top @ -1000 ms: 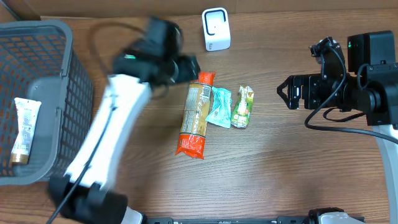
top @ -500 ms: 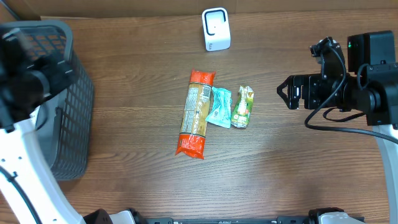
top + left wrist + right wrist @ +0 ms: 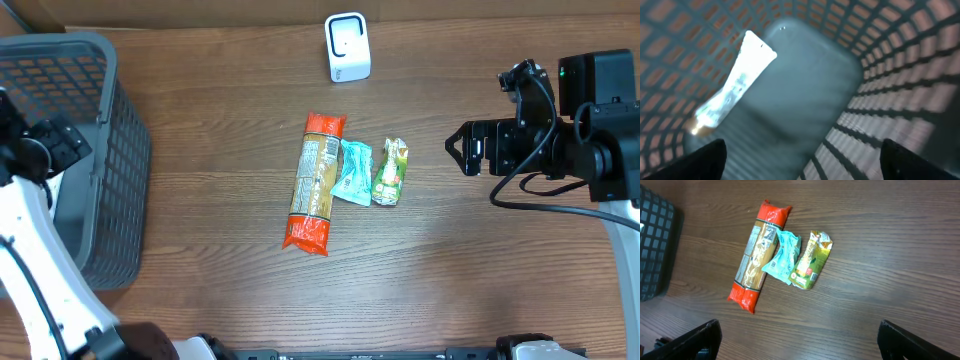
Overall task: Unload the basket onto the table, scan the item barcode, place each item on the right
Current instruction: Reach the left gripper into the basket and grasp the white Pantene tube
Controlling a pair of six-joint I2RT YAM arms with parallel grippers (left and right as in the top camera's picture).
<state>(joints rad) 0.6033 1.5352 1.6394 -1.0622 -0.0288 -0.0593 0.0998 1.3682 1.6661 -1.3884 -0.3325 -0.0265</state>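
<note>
The left gripper (image 3: 810, 162), spread wide and empty, hangs over the grey basket (image 3: 890, 75), where a white tube (image 3: 732, 85) lies on the floor. The right gripper (image 3: 802, 342), equally spread and empty, looks onto the orange pasta packet (image 3: 315, 182), teal packet (image 3: 352, 172) and green packet (image 3: 390, 172) lying side by side mid-table. The white scanner (image 3: 347, 46) stands at the far edge.

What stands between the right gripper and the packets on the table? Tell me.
Nothing visible. Bare table separates the open right gripper from the green packet, the nearest; the teal packet and orange packet lie beyond it.
</note>
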